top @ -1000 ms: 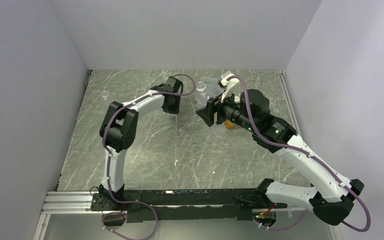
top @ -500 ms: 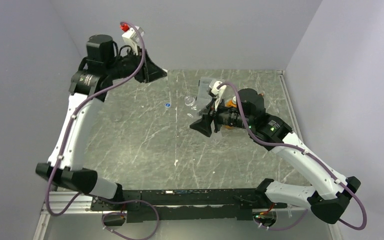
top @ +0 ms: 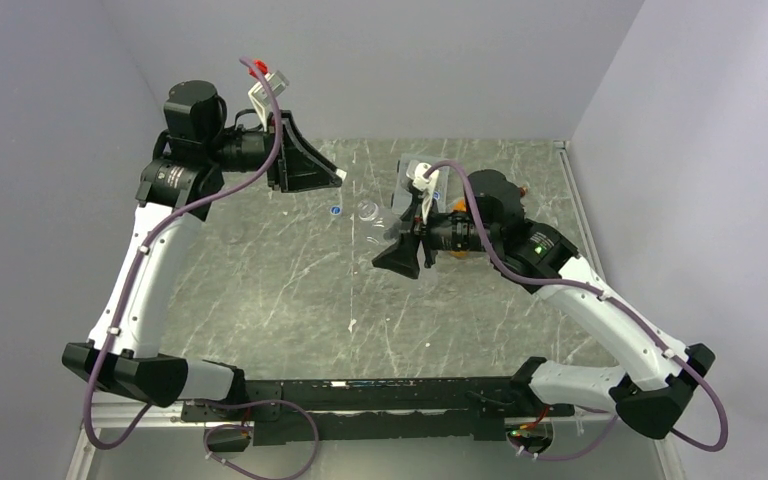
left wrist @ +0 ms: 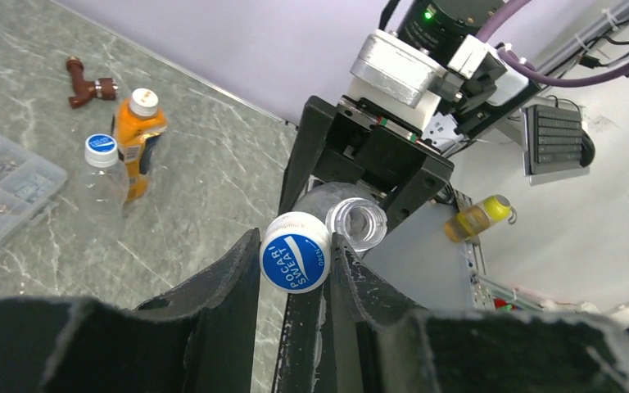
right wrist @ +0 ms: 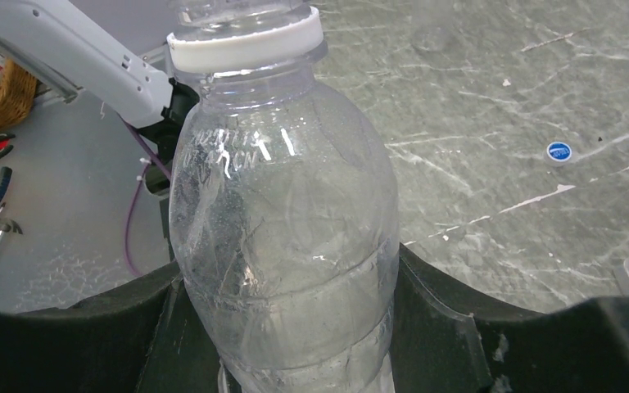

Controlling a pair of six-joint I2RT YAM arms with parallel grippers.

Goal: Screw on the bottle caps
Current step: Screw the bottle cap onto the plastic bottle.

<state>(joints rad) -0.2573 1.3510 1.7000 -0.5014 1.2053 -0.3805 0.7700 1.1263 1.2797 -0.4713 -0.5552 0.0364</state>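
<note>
left arm raised high; left gripper [left wrist: 295, 239] clamped on a blue cap [left wrist: 295, 255], near the mouth of the clear bottle [right wrist: 282, 246]. right arm reaches leftward; right gripper [top: 397, 255] clasps that bottle's body, off the table [top: 290, 290].

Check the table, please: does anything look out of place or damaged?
A blue cap lies loose on the table, apart from every bottle. The clear bottle in the right claw looks a little crumpled.
</note>
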